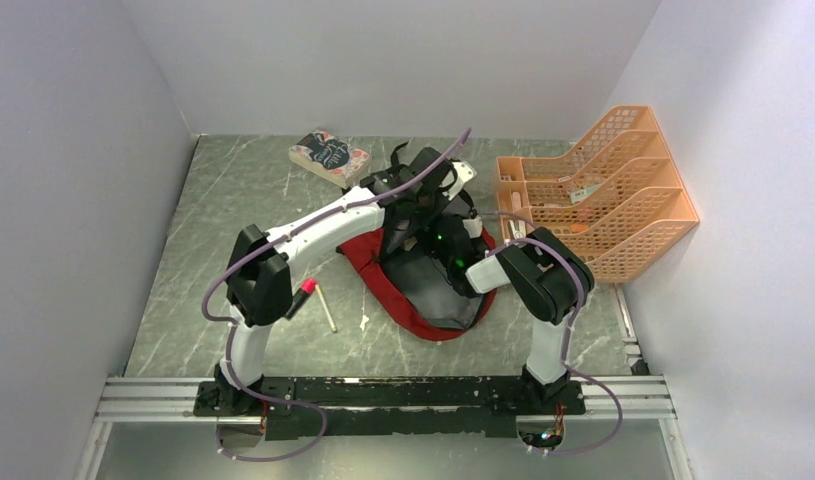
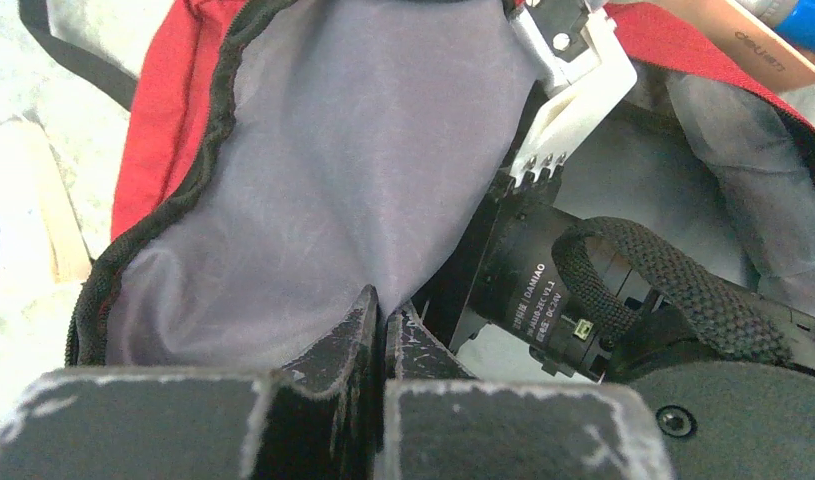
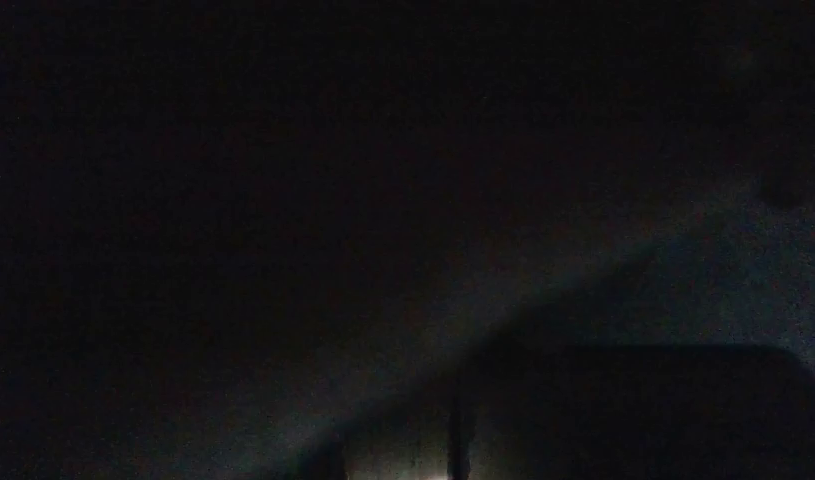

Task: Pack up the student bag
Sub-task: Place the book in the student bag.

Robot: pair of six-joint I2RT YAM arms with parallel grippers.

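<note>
The student bag [image 1: 383, 283], dark red with grey lining [image 2: 363, 150], lies in the middle of the table with its mouth pulled open. My left gripper [image 2: 385, 305] is shut on the edge of the lining at the bag's far side and holds it up. In the top view it sits above the bag's back [image 1: 428, 185]. My right arm [image 1: 483, 268] reaches into the opening, and its black wrist [image 2: 543, 290] shows inside the bag. The right gripper is buried in the bag. The right wrist view is almost black, so its jaws cannot be read.
An orange mesh file organizer [image 1: 603, 190] stands at the right against the wall. A floral notebook [image 1: 328, 157] lies at the back. A red-capped marker [image 1: 301, 297] and a thin stick [image 1: 326, 308] lie left of the bag.
</note>
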